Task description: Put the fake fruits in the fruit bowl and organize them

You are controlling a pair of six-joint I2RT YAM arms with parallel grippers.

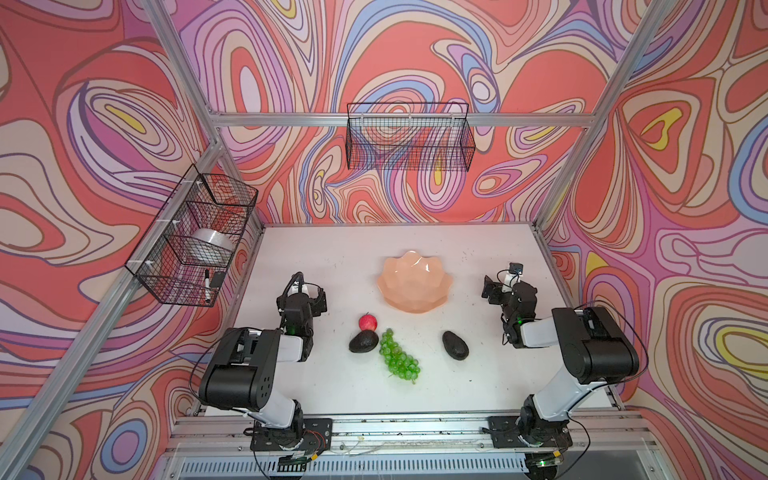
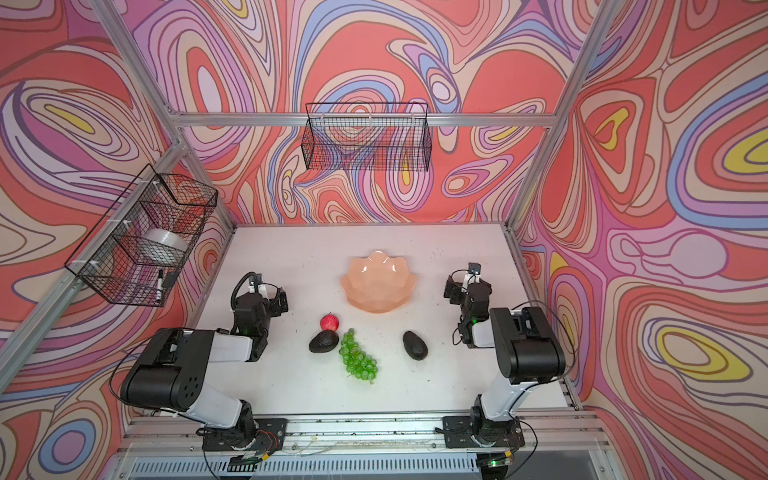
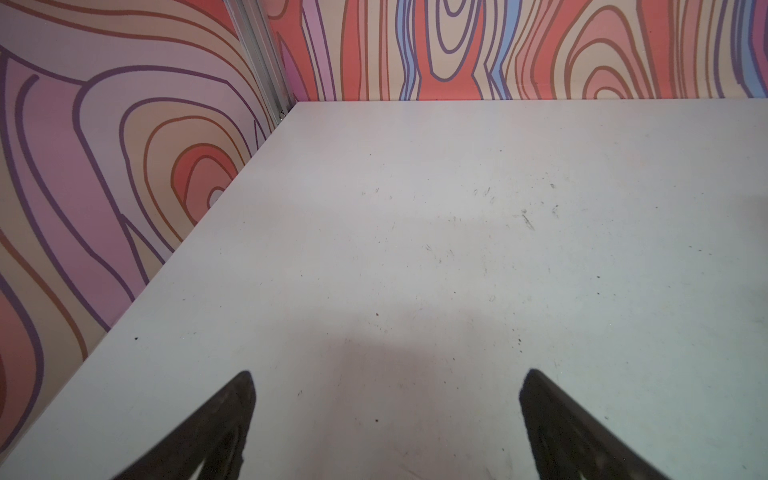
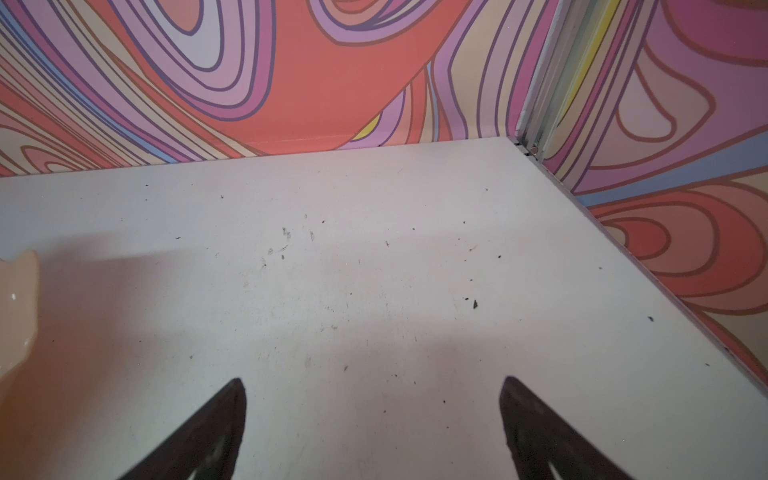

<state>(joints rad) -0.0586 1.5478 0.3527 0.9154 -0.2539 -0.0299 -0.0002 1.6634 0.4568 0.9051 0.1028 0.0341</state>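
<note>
The peach fruit bowl stands empty mid-table; its rim shows at the edge of the right wrist view. In front of it lie the fake fruits: a red apple touching one dark avocado, green grapes beside them, and a second avocado apart to the right. My left gripper hovers open and empty, left of the fruits. My right gripper is open and empty, right of the bowl.
A black wire basket hangs on the back wall. Another basket on the left wall holds a tape roll and a marker. Patterned walls enclose three sides, and an aluminium rail runs along the front.
</note>
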